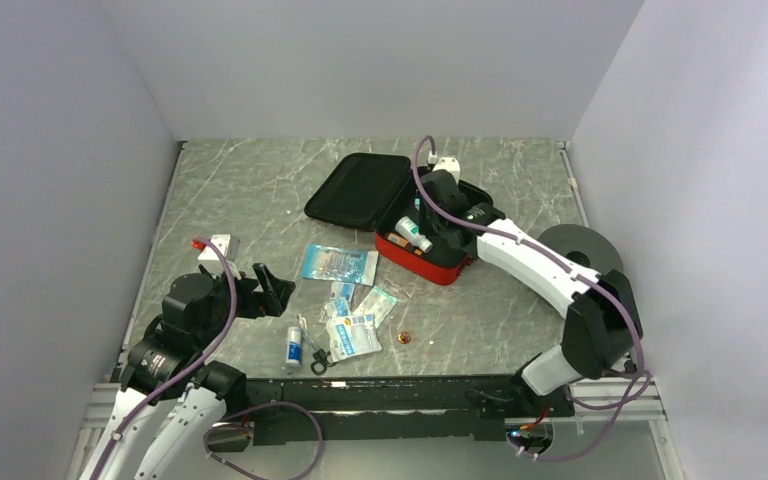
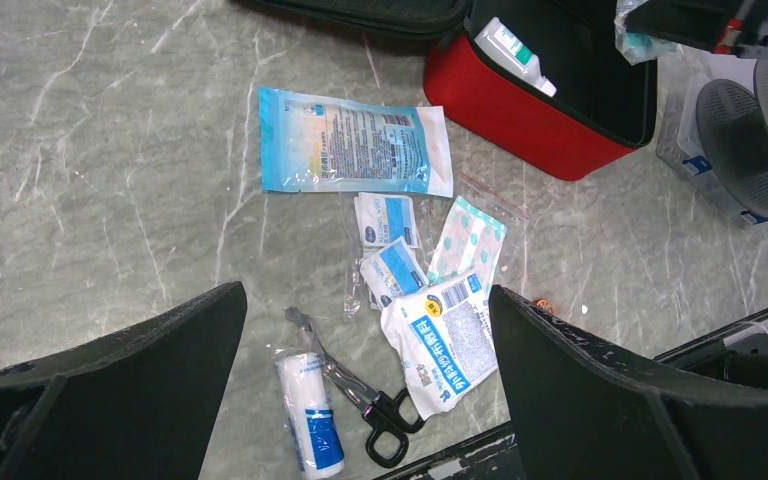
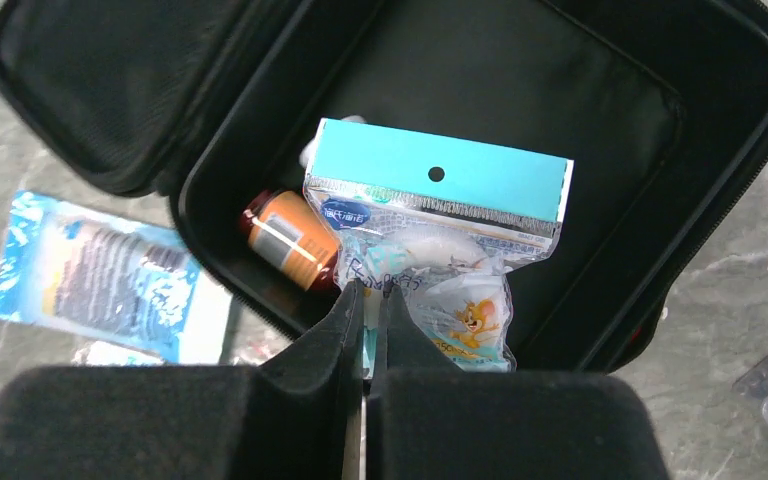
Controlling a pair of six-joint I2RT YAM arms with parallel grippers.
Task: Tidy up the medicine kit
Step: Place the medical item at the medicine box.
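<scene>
The red medicine kit (image 1: 438, 262) lies open at the table's centre, its black lid (image 1: 360, 188) folded back to the left. My right gripper (image 3: 372, 292) is shut on a clear cartoon-printed packet with a teal header (image 3: 440, 225) and holds it over the kit's black interior (image 3: 580, 130). An orange bottle (image 3: 288, 240) lies inside. The kit also shows in the left wrist view (image 2: 520, 110), with a white bottle (image 2: 513, 52) in it. My left gripper (image 2: 365, 385) is open and empty, above a bandage roll (image 2: 312, 420) and black scissors (image 2: 360, 395).
A large blue-and-white packet (image 2: 350, 142), small sachets (image 2: 390, 245), a spotted plaster pack (image 2: 470, 238) and a white gauze packet (image 2: 445, 340) lie loose in front of the kit. A copper coin (image 1: 405, 339) lies near the front edge. A grey round disc (image 1: 582, 248) stands at the right.
</scene>
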